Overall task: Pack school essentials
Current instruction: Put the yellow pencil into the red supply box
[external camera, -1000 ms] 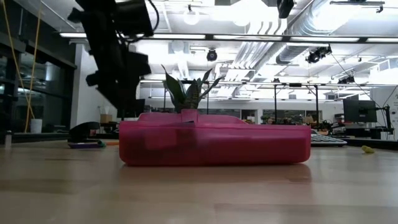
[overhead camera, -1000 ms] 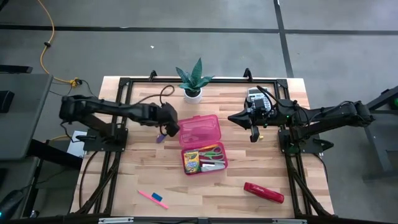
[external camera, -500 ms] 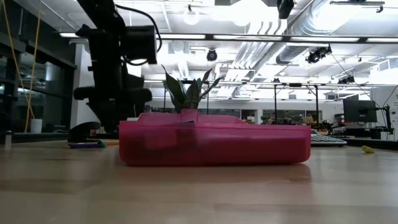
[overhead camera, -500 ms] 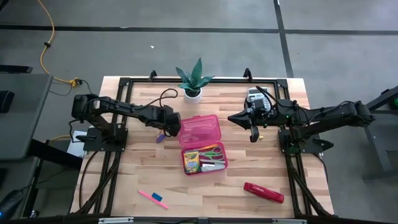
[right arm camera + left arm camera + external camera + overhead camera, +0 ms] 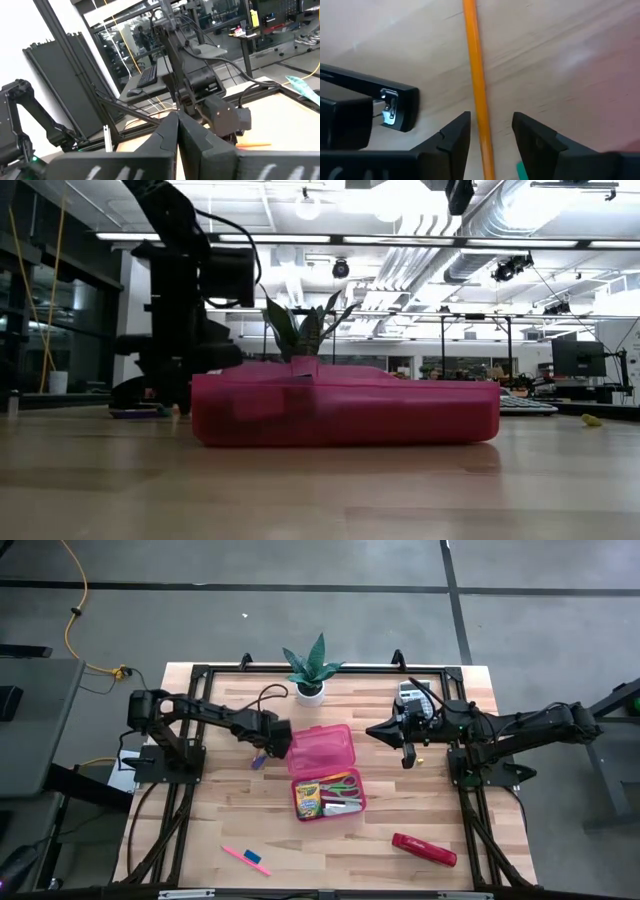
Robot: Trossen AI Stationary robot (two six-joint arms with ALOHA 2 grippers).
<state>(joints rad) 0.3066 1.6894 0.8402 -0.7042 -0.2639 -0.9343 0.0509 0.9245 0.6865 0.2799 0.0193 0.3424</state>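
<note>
Left gripper (image 5: 490, 131) is down low on the table (image 5: 200, 830) right beside the pink case (image 5: 325, 770), fingers apart with the orange pencil (image 5: 478, 90) lying between them, not clamped. The crayon box (image 5: 308, 798) and scissors (image 5: 343, 783) sit in the case's open tray. Right gripper (image 5: 408, 754) hangs over by the calculator (image 5: 412, 698), fingers pressed together, holding nothing
</note>
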